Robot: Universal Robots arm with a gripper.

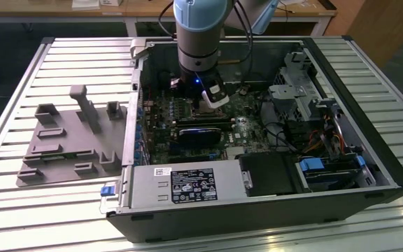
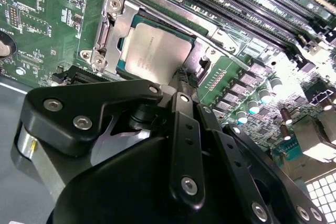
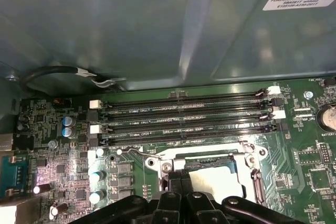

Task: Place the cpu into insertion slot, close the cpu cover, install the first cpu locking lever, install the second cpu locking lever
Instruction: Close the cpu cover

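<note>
1. The pincer is clenched: its two fingers are drawn together with nothing visible between them. The tips sit low over the motherboard at the socket's edge. I cannot tell whether they touch it.
2. The cpu lies just ahead of the tips, flat in the insertion slot, silvery top up.
3. The cpu cover frames the chip, which shows through its window. It seems to lie down rather than stand open, but I cannot tell whether it is pressed home.
4. By my judgement the placing is done, and the work stands at the cover or the first lever. A thin wire locking lever runs off to one side of the pincer, beside the frame. Whether it is latched is unclear.
5. This step calls for a steady push at the metal edge. The tips must not slide onto the chip's top or knock the small capacitors close beside them.
6. The second wrist view gives the chip's whole top and the cover's screwed side. The first wrist view instead gives the memory slots beyond the pincer. The exterior view alone shows the arm reaching down into the open computer case. It also shows a black card just beside the pincer and a grey fixture tray well apart, outside the case.
</note>
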